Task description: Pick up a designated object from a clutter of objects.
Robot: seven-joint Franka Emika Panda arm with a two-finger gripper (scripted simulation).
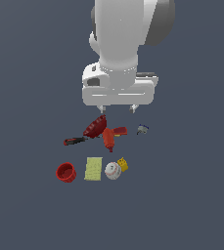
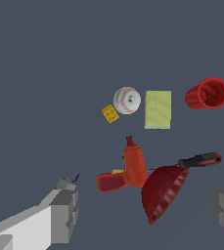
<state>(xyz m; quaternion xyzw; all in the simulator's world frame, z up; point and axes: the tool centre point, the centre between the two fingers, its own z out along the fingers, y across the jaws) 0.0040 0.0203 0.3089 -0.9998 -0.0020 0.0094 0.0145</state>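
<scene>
On the exterior view I see my arm hanging over the far side of the clutter, its gripper [image 1: 117, 108] spread wide with nothing between the fingertips. The red cup [image 1: 66, 172] sits at the near corner on the exterior view's left, apart from the arm. It is plain bright red, round, tipped so its open mouth shows, with a darker inside. Just beside it toward the exterior view's right lie the yellow-green sponge [image 1: 93, 168], then the baseball [image 1: 112, 170], with the small yellow block [image 1: 123, 164] touching or nearly touching the ball. Farther back are the red-handled tool [image 1: 74, 141], the dark-red bowl [image 1: 95, 126] propped on edge, the red drill [image 1: 110, 136] and the bluish clamp [image 1: 142, 129].

On the wrist view the gripper [image 2: 147, 212] is released, one grey finger [image 2: 64, 216] at each side and well apart. The red cup [image 2: 207, 93] lies on its side, tapering to a narrower base, its rim a clean ring. The sponge [image 2: 158, 109], baseball [image 2: 127, 100] and yellow block [image 2: 110, 113] line up beside it. The bowl [image 2: 163, 191] stands tilted between the fingers, the drill [image 2: 127, 171] just beside it and the tool [image 2: 200, 160] at its rim.
</scene>
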